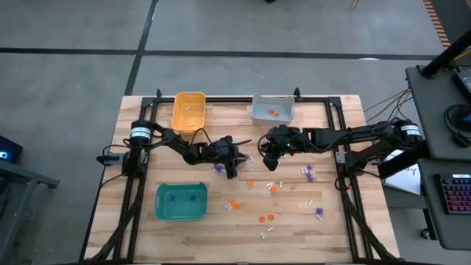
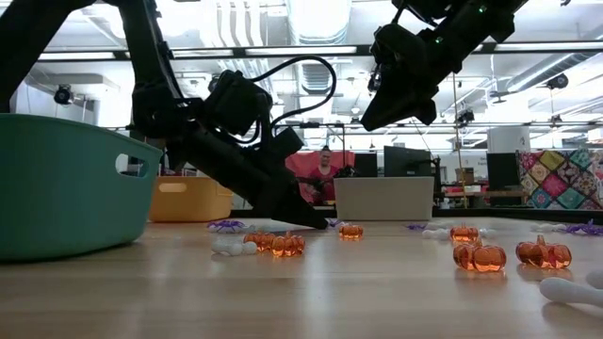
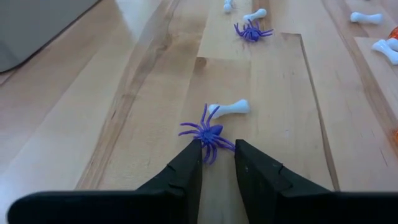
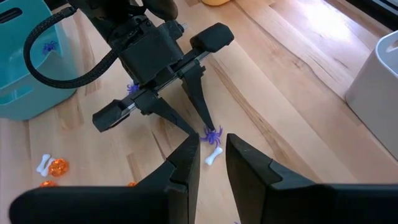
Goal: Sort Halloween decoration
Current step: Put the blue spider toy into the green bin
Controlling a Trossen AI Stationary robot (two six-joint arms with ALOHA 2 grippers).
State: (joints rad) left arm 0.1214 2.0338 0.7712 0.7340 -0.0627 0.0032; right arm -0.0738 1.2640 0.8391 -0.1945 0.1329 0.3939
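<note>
A small purple spider (image 3: 208,133) lies on the wooden table (image 1: 221,235) near the middle, with a white bone (image 3: 230,108) just beyond it. My left gripper (image 3: 217,149) (image 1: 235,174) is down at the table, slanting downward, and part open around this spider's near legs. My right gripper (image 4: 212,144) (image 1: 266,157) hangs well above the table to the right of it. It is open with nothing between its fingers. More purple spiders (image 1: 307,174), orange pumpkins (image 1: 266,218) and white bones (image 1: 266,232) lie scattered on the table's right half. My left gripper has the spider's near legs (image 3: 212,153) between its two fingertips (image 3: 194,155), with the body just ahead of them. The fingers come slanting down from the table's left. The spider still rests on the table.
A teal bin (image 1: 180,202) with purple spiders in it stands at the near left. An orange-yellow bin (image 1: 188,110) and a grey bin (image 1: 272,109) holding orange pieces stand at the far edge. Another purple spider (image 1: 218,168) lies under my left arm.
</note>
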